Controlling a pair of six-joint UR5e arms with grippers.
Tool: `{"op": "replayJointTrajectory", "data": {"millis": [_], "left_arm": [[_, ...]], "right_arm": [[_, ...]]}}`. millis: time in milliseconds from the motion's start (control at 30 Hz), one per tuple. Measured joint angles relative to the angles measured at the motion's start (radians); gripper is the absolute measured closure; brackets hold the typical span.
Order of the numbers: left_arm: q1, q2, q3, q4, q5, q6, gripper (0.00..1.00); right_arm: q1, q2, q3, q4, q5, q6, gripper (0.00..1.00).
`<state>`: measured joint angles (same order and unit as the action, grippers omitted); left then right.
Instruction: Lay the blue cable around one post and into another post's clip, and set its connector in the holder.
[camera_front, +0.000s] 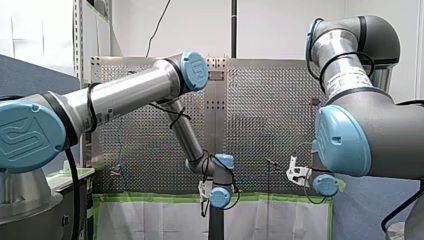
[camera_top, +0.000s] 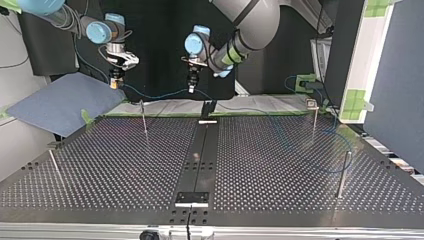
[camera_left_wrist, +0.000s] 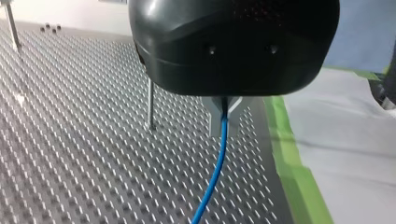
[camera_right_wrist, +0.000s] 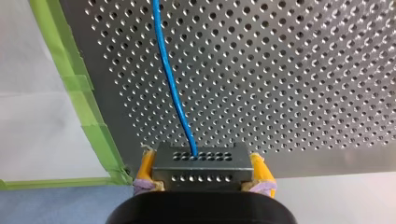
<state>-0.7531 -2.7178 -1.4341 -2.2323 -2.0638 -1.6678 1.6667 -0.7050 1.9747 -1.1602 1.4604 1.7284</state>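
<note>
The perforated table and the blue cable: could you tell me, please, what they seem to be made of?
Grey perforated table: likely metal, matt-brushed, given its dull sheen and clean drilled holes. Thin blue cable: probably plastic-sheathed, smooth and slightly glossy, bending in a soft curve.

In the front view, a white wall (camera_front: 280, 25) fills the upper centre of the frame and a blue-grey partition (camera_front: 30, 75) stands at the left edge. The perforated table (camera_front: 260, 125) occupies the middle, bordered along its lower edge by green tape (camera_front: 150, 198) above a white sheet (camera_front: 150, 220). In the top view, a blue-grey panel (camera_top: 60, 102) lies at the left of the frame beside a pale side wall (camera_top: 12, 65), and a dark partition (camera_top: 395, 85) closes the right edge.
</note>
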Motion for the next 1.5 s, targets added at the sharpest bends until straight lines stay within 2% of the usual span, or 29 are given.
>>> {"op": "replayJointTrajectory", "data": {"millis": [333,633,900,1500], "left_arm": [[-0.060,-0.001,0.076,-0.030,-0.004,0.008,1.00],[-0.091,-0.001,0.092,-0.047,-0.013,0.005,1.00],[-0.089,-0.001,0.092,-0.049,-0.013,-0.007,1.00],[-0.066,-0.001,0.107,-0.049,-0.009,-0.029,1.00]], "right_arm": [[-0.025,0.000,-0.032,0.028,-0.007,-0.006,1.00],[-0.044,0.001,-0.061,0.053,-0.013,-0.008,1.00],[-0.047,0.001,-0.068,0.072,-0.017,-0.022,1.00],[-0.051,0.001,-0.073,0.072,-0.016,-0.025,1.00]]}}
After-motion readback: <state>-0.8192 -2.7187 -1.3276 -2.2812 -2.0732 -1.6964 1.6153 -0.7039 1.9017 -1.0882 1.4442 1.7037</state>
